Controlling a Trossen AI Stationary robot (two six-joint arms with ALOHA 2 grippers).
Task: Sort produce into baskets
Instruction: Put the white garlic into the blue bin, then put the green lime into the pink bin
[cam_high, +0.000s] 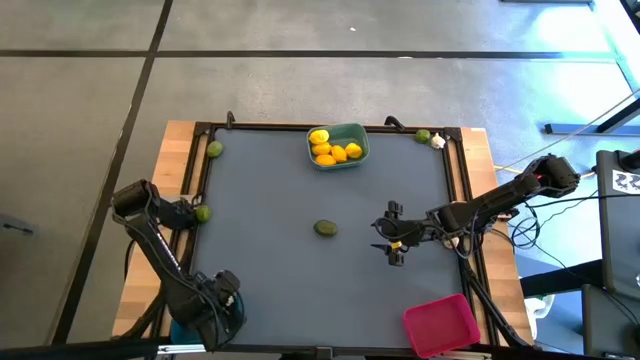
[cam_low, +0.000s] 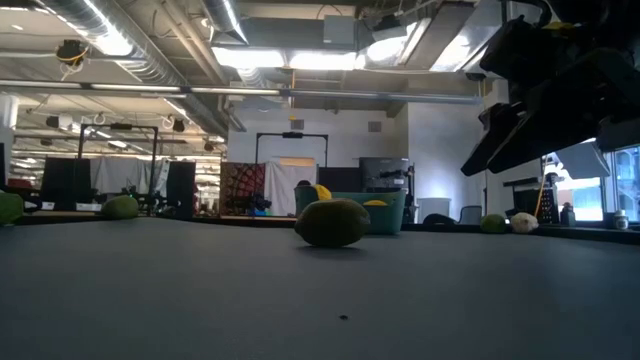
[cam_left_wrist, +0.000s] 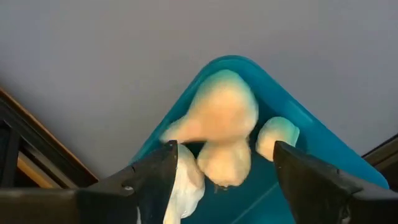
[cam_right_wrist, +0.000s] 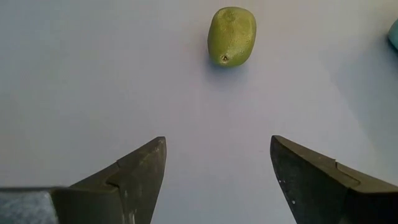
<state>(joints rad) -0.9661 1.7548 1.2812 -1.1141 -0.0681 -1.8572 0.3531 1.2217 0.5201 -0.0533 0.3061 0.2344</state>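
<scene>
Hovering with fingers spread wide, the right gripper (cam_high: 393, 242) faces a lime (cam_high: 325, 228) lying mid-table at its nine o'clock. It looks firm, light and waxy; I'd pinch across its middle. The left gripper (cam_left_wrist: 224, 165), jaws apart, hangs over garlic bulbs (cam_left_wrist: 227, 134) in the blue basket (cam_left_wrist: 298, 124).

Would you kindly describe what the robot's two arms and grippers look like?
Both arms are dark, jointed and slim, with black cables along them. The right gripper has two dark wedge-shaped fingers and a yellow spot near its wrist. The left gripper's fingers are the same dark wedges.
</scene>
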